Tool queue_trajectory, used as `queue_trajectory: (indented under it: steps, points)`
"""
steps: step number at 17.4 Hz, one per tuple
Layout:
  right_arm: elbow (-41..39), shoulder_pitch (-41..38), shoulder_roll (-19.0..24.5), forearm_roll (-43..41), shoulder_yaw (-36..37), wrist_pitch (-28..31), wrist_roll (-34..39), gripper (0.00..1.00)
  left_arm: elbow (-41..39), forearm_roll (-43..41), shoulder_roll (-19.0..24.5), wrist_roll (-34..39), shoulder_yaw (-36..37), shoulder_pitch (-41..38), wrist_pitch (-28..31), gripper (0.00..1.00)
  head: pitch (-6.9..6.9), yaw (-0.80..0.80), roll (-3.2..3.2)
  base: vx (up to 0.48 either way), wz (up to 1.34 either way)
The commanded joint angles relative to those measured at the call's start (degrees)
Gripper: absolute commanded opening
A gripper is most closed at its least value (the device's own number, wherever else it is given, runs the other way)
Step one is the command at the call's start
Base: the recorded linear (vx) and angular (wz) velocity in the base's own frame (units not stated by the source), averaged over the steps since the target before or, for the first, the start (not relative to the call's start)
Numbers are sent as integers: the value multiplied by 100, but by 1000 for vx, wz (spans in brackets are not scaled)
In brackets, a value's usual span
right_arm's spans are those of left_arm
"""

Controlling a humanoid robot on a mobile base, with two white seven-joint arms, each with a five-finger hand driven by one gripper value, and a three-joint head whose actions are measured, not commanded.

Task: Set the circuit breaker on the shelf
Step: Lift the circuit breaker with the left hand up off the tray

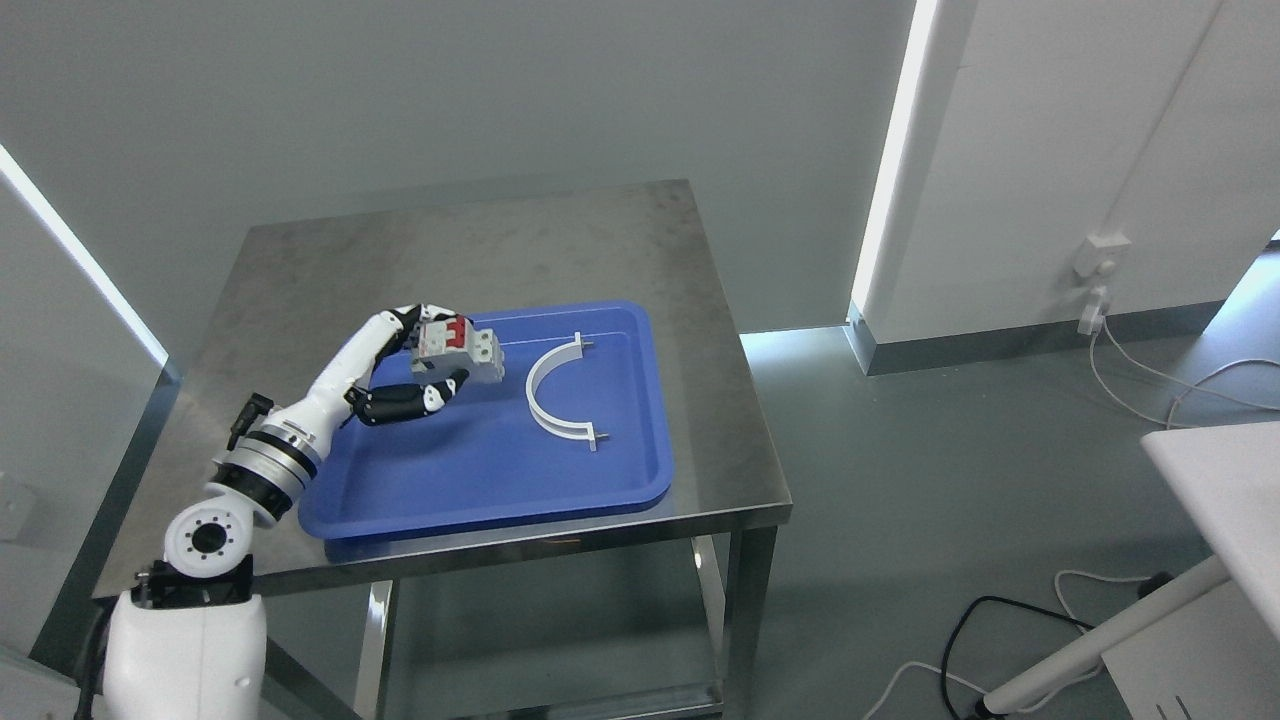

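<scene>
The circuit breaker [458,350], grey-white with red switch levers on top, is held over the upper-left part of the blue tray [480,480]. Its underside is clear of the tray floor.

It is gripped by the left hand [420,365]: upper fingers [425,312] are curled over the breaker's top and far side, and the black thumb-side finger is pressed against its near lower edge. So the hand is closed around the breaker, pinching it between top and bottom digits. The breaker is tilted slightly, red levers toward the far-left.

The left arm is brought in from the lower left, white forearm crossing the tray's left rim, silver wrist ring and round joint seen near the table's front-left corner.

Just to the right of the breaker, apart from it, a white half-ring bracket [555,395] is laid flat on the tray floor, open side facing right, small pegs at both ends.

The tray is set on a steel table [450,240], toward its front half, near edge close to the table's front edge. A lower shelf [560,690] is partly seen under the tabletop between the legs.

Cables [1150,370] are seen on the grey floor at right, and a white furniture edge at far right. The right arm is not seen.
</scene>
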State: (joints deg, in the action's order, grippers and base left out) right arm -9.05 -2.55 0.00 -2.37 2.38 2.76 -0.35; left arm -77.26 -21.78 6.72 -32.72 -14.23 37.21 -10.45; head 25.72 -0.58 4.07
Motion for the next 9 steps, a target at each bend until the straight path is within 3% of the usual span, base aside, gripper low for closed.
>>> queue_trajectory:
  steps: [1,6,9]
  points:
    - [-9,0,-100,0,0,-3,17,100,-167,1005,-572,668,-1574,305,-587,13,0,0,0,0,0]
    - [0,1,-100,0,0,-3,17,100,-631,1579,-572,1681,-1443,-134,-1933,14,0,0,0,-16,-23]
    - [0,-8,-100,0,0,-3,17,100,-1079,1703,-572,1681,-1101,-696,-2031,14,0,0,0,-67,-134]
